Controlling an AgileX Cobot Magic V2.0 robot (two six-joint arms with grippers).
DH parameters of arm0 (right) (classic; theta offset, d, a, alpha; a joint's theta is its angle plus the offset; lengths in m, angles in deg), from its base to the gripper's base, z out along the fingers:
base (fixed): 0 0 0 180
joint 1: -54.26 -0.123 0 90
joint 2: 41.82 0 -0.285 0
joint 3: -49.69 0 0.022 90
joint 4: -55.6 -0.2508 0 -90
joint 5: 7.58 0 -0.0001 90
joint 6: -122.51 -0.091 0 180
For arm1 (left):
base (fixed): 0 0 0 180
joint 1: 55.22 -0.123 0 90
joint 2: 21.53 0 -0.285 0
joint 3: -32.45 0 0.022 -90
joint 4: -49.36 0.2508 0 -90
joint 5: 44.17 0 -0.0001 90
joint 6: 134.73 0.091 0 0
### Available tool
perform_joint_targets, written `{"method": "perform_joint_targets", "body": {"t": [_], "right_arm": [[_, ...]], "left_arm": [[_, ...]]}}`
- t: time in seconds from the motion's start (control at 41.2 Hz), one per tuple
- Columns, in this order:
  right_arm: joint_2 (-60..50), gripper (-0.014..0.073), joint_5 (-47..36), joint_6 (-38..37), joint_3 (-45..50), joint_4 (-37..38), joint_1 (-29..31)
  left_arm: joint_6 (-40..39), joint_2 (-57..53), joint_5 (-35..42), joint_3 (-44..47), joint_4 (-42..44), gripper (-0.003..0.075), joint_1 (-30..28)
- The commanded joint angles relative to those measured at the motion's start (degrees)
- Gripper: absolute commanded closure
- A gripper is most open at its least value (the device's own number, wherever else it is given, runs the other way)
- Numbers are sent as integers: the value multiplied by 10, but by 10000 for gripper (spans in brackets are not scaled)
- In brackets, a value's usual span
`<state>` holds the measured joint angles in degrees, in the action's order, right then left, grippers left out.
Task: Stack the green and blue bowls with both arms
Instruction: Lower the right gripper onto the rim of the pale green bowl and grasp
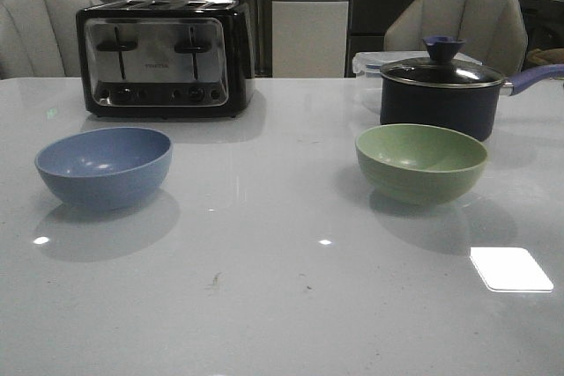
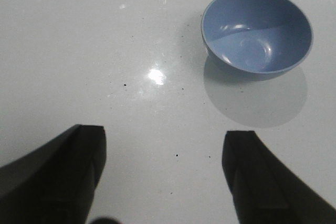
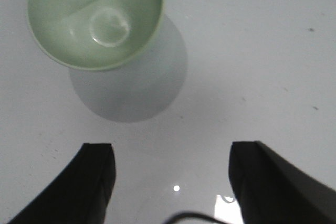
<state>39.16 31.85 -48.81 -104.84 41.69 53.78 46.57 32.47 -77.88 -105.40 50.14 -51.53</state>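
Note:
The blue bowl (image 1: 103, 166) stands upright and empty on the left of the white table; it also shows in the left wrist view (image 2: 257, 31). The green bowl (image 1: 420, 162) stands upright and empty on the right, apart from the blue one; it also shows in the right wrist view (image 3: 94, 18). My left gripper (image 2: 165, 132) is open and empty above bare table, short of the blue bowl. My right gripper (image 3: 172, 148) is open and empty above bare table, short of the green bowl. Neither arm shows in the front view.
A black and chrome toaster (image 1: 165, 57) stands behind the blue bowl. A dark navy lidded saucepan (image 1: 441, 90) with a handle pointing right stands just behind the green bowl, a clear lidded container behind it. Chairs stand beyond the table's far edge.

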Motion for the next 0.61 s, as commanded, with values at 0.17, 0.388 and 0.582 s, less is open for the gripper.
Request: {"method": "perform_joint_targets", "body": {"t": [0.17,0.388,0.582], "right_arm": [[145,32,-27,55,-141,-66,1],[267,32,-27,55,-235,-66,1],[349,32,-19,55,-301,-66,1]], "left_arm": [[0,-1,44,-21,-4,192,5],[0,-1,44,-21,-4,192,5],[0,-1,44,-21,-4,192,5]]}}
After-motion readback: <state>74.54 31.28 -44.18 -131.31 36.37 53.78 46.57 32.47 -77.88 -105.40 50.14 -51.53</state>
